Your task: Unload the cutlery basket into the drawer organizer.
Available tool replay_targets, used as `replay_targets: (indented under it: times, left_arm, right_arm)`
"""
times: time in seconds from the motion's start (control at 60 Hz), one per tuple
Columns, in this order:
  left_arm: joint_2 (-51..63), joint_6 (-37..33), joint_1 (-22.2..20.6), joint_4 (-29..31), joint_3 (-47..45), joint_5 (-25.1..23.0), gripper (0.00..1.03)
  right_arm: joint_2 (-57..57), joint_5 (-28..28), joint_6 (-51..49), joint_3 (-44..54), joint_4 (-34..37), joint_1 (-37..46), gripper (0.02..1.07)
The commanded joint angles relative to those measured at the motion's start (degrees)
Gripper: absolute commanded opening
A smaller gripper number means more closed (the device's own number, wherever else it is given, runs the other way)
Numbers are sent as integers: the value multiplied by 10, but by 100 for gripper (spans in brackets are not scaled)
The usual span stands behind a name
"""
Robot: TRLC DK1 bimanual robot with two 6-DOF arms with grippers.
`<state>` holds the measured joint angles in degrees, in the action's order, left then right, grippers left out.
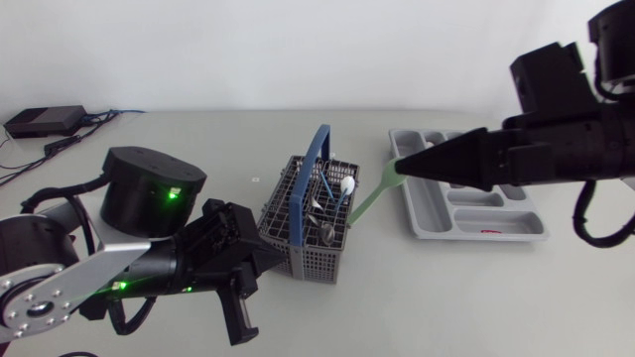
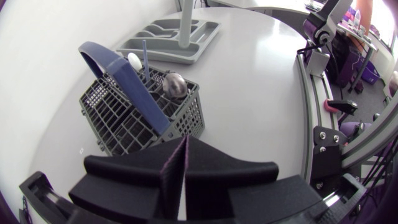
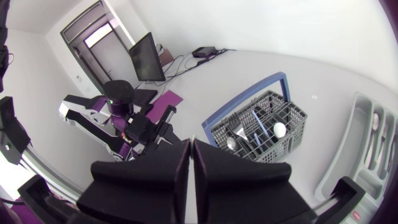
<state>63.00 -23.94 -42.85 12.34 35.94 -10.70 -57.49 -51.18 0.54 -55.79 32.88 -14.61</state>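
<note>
The grey cutlery basket (image 1: 316, 260) with a blue handle (image 1: 316, 159) stands mid-table. It holds a blue-handled utensil (image 1: 330, 188), a white spoon (image 1: 347, 184) and metal spoons. My right gripper (image 1: 399, 167) is shut on a pale green utensil (image 1: 369, 200), which hangs slanted between the basket and the grey drawer organizer (image 1: 427, 213). My left gripper (image 1: 270, 260) is shut and empty at the basket's near left corner. In the left wrist view the basket (image 2: 124, 118) lies just ahead of my left gripper (image 2: 185, 140), and the green utensil (image 2: 185, 25) is over the organizer (image 2: 205, 43).
The right wrist view looks down past my right gripper (image 3: 191, 144) at the basket (image 3: 292, 118), the organizer (image 3: 354, 155) and my left arm (image 3: 124, 124). A black box with cables (image 1: 45, 121) lies at the far left of the table.
</note>
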Motion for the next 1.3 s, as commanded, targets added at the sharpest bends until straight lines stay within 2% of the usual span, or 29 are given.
replay_targets:
  times: [0.0, 0.1, 0.2, 0.333, 0.4, 0.633, 0.917, 1.2, 1.283]
  left_arm:
    - [0, 11, -5, 0, 9, -5, 16]
    - [-3, 12, -5, 2, 8, -5, 16]
    - [-7, 13, -7, 2, 4, -5, 16]
    - [-8, 13, -7, 2, 4, -5, 16]
    - [-9, 13, -7, 2, 4, -5, 16]
    - [-13, 13, -8, 2, 2, -5, 16]
    - [-17, 13, -7, 3, -2, -5, 16]
    - [-17, 14, -9, 6, -2, -5, 16]
    - [-17, 13, -10, 7, -2, -5, 16]
  right_arm:
    - [32, 4, 10, -13, 19, 26, 8]
    - [61, 63, -34, -10, 61, 65, 8]
    - [68, 153, -98, 18, 80, 129, 8]
    - [53, 259, -140, 53, 50, 180, 8]
    - [32, 311, -153, 79, 5, 197, 8]
    - [-82, 367, -190, 121, -119, 257, 8]
    - [-204, 470, -195, 140, -258, 246, 8]
    - [-300, 508, -186, 139, -317, 214, 8]
    - [-300, 509, -182, 140, -317, 208, 28]
